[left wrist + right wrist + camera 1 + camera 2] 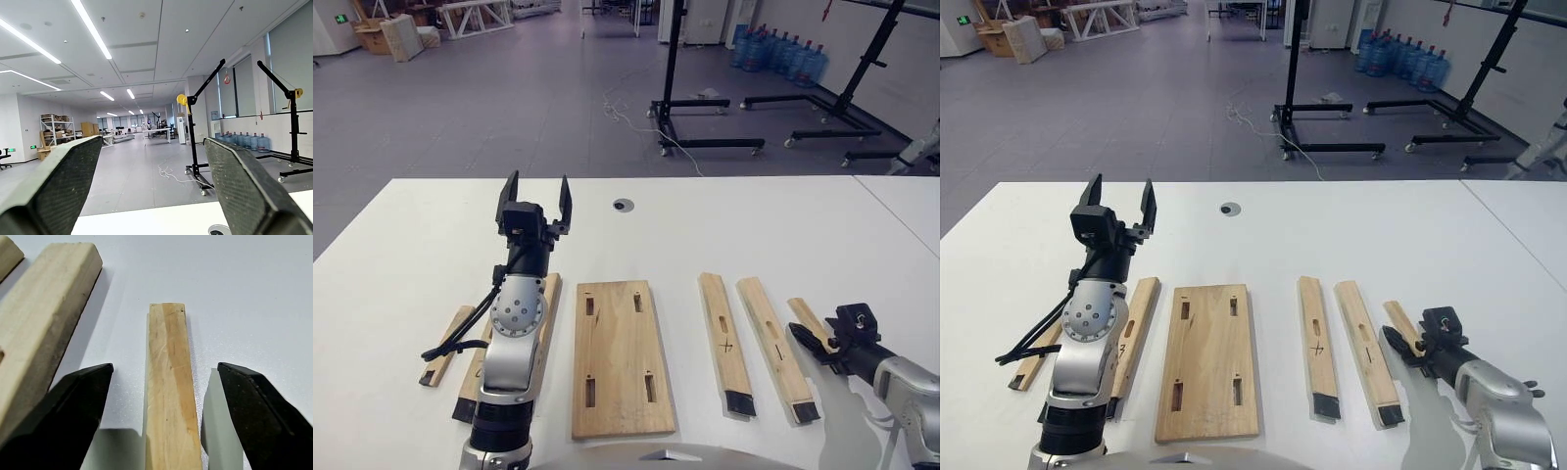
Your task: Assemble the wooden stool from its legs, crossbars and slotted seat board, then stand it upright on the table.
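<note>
Looking over a broad white table top [822,225], with a small round grey grommet [623,205] set in it near the far edge. Beyond it, a grey-floored hall with black wheeled metal stands [705,103], a row of blue water bottles [781,51] by the back wall and light wooden crates [399,37] far to the left.

Lying flat at the middle of the table, a pale rectangular wooden seat board [619,357] with four slots. To its right, side by side and apart, a long pale wooden leg [724,343] with a dark foot and a second leg [775,348] like it. Farthest right, a short thin wooden crossbar [806,315], also flat on the table.

Left of the board, a third leg [549,304] half hidden under the left arm, perhaps with one more beneath it, and a short left crossbar [448,343] at the outside.

Raised above those pieces, the black two-fingered left gripper [536,196], fingers spread wide, gripping nothing, pointing toward the far edge. Low over the near end of the right-hand crossbar, the black right gripper [164,368], fingers apart on either side of the wood, with a gap showing on both sides.
</note>
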Motion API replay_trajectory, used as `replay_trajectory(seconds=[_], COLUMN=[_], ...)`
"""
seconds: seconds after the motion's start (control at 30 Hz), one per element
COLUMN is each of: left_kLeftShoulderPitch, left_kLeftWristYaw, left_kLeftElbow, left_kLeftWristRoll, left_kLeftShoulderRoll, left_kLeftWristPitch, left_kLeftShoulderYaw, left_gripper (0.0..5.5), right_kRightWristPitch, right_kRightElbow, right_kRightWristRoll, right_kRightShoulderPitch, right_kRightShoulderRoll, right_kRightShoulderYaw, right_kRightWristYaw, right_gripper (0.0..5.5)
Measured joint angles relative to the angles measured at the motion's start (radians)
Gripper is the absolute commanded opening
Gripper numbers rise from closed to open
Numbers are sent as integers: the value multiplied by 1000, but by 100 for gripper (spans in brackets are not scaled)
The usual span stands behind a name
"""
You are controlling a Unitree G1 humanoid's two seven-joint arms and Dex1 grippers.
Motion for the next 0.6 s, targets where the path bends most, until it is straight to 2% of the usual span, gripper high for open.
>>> replay_trajectory(seconds=[0.4, 0.6], left_kLeftShoulderPitch=[-16, -29], left_kLeftWristYaw=[-1, -5], left_kLeftElbow=[31, 46], left_kLeftWristRoll=[-2, -7], left_kLeftShoulderRoll=[3, 8], left_kLeftWristPitch=[-8, -24], left_kLeftShoulderYaw=[11, 18], left_gripper=[376, 376], right_kRightWristPitch=[-1, -108], right_kRightElbow=[76, 135], right_kRightWristRoll=[-3, -26], right_kRightShoulderPitch=[-39, -72], right_kRightShoulderRoll=[-77, -56], right_kRightShoulderYaw=[45, 78], right_kRightWristYaw=[10, -19], right_gripper=[143, 130])
